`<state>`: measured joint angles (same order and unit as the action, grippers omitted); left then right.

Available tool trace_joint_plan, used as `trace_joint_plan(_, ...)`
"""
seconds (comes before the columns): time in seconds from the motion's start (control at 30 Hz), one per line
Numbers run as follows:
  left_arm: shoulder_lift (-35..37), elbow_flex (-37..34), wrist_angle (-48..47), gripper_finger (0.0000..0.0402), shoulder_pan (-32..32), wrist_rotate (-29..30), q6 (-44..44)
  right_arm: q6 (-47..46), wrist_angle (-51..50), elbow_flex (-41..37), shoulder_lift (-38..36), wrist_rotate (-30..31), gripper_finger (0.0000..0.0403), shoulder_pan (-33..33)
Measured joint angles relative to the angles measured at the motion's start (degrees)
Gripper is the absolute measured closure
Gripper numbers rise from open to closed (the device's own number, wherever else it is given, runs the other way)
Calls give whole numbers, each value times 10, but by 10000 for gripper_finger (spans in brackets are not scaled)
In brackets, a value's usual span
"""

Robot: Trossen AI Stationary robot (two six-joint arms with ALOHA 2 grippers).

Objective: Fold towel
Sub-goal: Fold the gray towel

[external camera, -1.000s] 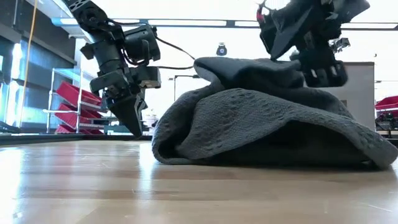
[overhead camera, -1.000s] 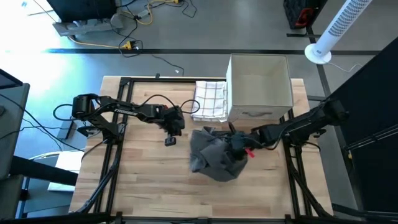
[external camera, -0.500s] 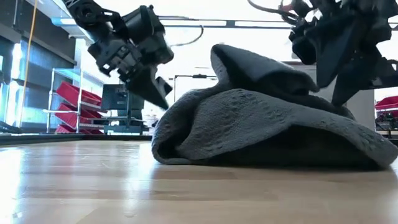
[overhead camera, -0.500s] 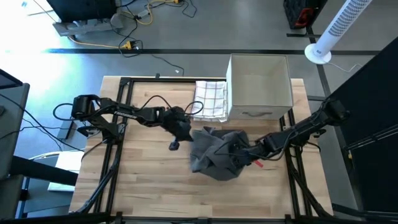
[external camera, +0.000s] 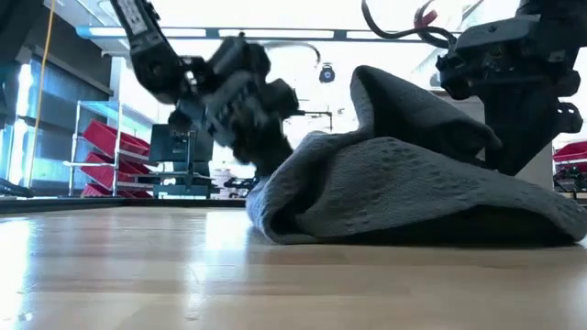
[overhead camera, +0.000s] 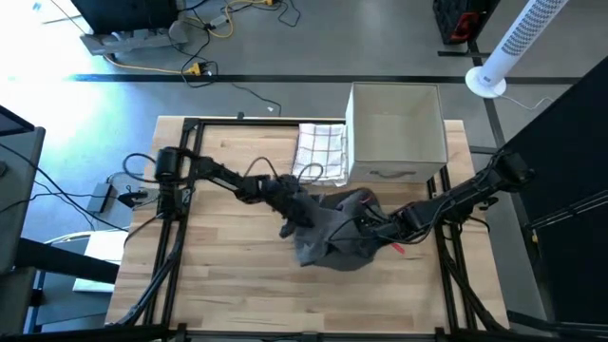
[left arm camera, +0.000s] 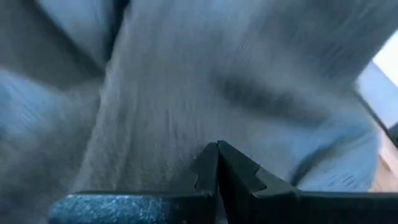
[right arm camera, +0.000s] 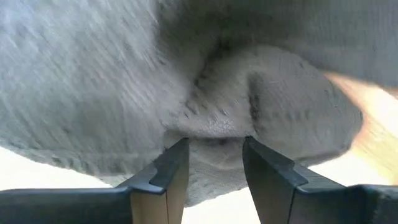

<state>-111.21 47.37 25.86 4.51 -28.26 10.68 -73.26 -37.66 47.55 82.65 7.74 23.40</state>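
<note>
Grey towel [overhead camera: 332,233] bunched in a heap mid-table, just in front of the box [overhead camera: 396,133] and the checked cloth [overhead camera: 321,152]. One fold standing up as a peak in the low view [external camera: 404,110], rest slumped on the wood table [overhead camera: 228,285].

L gripper [overhead camera: 300,214] pressed against the heap's left edge, fingers [left arm camera: 208,171] meeting tip to tip (closed, fabric right up against them but none visibly pinched). Low view: same gripper [external camera: 261,137] blurred, at the towel's left slope.

R gripper [overhead camera: 366,228] reaching in from the right side, tips just short of the cloth. Wrist view: fingers [right arm camera: 171,171] apart w/ a gap between, towel [right arm camera: 249,106] bulging just ahead of them, nothing clamped. Low view: R arm [external camera: 514,82] behind the peak.
</note>
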Motion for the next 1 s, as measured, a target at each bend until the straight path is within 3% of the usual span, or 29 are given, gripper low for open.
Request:
trace_joint_plan(0.13, 18, -1, -118, 401, -14, -4, 16, -22, -52, 0, 0, -10, 269, 14)
trace_joint_plan(0.37, 124, -29, -250, 401, -59, 7, 13, -51, -84, -17, 0, 41, 269, 27)
trace_joint_plan(0.5, 215, -28, -300, 401, -68, 47, 21, 13, 14, -16, -1, 112, 269, 31)
trace_joint_plan(0.6, 269, -28, -332, 401, -68, 101, 8, 111, 147, -20, -2, 168, 270, 28)
trace_joint_plan(0.7, 305, -28, -308, 401, -65, 128, 14, 188, 260, -42, 9, 161, 276, -7)
trace_joint_plan(0.8, 303, -28, -276, 401, -67, 106, 41, 195, 304, -54, 41, 156, 305, -44)
trace_joint_plan(0.93, 265, -28, -246, 401, -87, 69, 58, 230, 377, -54, 92, 149, 380, -86)
trace_joint_plan(1.0, 240, -28, -233, 401, -103, 67, 63, 250, 426, -53, 120, 127, 394, -100)
